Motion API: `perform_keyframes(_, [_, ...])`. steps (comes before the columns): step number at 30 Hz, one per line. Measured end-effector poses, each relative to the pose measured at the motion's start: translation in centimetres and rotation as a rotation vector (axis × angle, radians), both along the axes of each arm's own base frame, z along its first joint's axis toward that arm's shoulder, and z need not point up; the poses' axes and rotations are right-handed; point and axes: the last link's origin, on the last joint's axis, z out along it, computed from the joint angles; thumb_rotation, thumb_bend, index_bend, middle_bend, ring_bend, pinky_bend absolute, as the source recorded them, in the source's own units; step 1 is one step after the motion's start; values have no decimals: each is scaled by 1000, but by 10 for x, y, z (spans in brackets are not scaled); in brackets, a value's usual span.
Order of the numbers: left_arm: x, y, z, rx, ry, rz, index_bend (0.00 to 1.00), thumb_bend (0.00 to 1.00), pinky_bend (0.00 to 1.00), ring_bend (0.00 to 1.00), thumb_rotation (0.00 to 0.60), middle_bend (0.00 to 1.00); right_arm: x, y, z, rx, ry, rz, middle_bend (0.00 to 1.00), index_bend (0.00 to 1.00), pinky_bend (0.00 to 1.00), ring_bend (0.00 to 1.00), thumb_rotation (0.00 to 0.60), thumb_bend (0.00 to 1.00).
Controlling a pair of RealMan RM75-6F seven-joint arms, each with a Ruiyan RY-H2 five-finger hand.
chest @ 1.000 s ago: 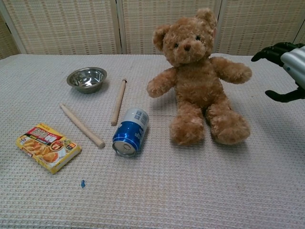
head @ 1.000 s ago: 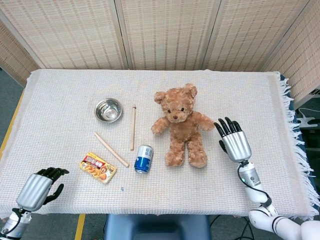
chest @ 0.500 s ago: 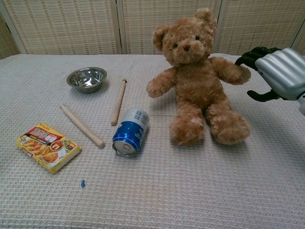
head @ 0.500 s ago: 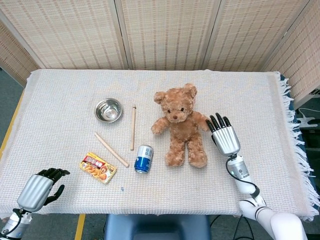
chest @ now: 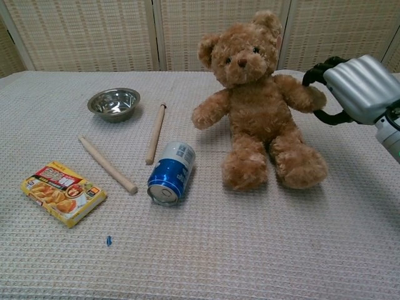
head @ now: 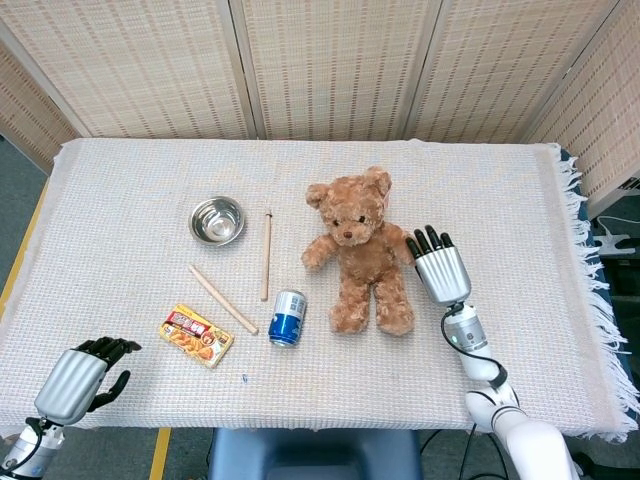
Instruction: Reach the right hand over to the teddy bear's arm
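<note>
Compared with the frame one second earlier, the right hand [head: 440, 268] has travelled inward across the table [head: 130, 190] toward the teddy bear [head: 357, 252]; it then stood just beside the bear's arm [chest: 305, 95] and now sits at the arm's outer end. In the chest view the dark fingertips [chest: 312, 74] curl over the top of the paw and the thumb hooks below it, so the fingers stand apart around the paw rather than clamped on it; whether they touch the fur cannot be confirmed. The bear sits right of centre on the table, legs toward the robot, and appears tilted slightly relative to the earlier frame. Judged from these views, the reach is essentially complete; at most a small final closing-in onto the arm remains. The left hand [head: 78, 376] rests at the near left table edge, fingers curled inward with nothing in them, position unchanged. Other items, all left of the bear: a blue can [chest: 171, 172] lying on its side, a yellow-and-red food box [chest: 62, 192], two wooden sticks [chest: 107, 164], and a steel bowl [chest: 113, 102]. Printing is present on the can and the box, but none of it is legible at this resolution.
</note>
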Motion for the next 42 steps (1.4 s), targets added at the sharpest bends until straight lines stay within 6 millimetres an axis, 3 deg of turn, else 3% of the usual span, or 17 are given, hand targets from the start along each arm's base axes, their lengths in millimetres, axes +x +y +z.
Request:
perform_keyframes(17, [1, -1, -1, 0, 3, -4, 334, 438, 512, 360, 600, 391, 5, -11, 9, -66, 15, 0, 484, 570, 581, 385, 600, 222])
perform_keyframes(26, [1, -1, -1, -3, 5, -5, 334, 438, 511, 360, 600, 391, 11, -19, 16, -100, -3, -5, 488, 575, 581, 385, 600, 227])
perform_keyframes(36, [1, -1, -1, -2, 3, -7, 334, 438, 511, 360, 600, 392, -4, -11, 5, -30, 25, -49, 488, 575, 581, 385, 600, 227])
perform_keyframes(42, [1, 0, -1, -2, 5, -5, 334, 437, 511, 360, 600, 392, -2, -12, 7, -39, 39, -28, 488, 575, 581, 385, 600, 227])
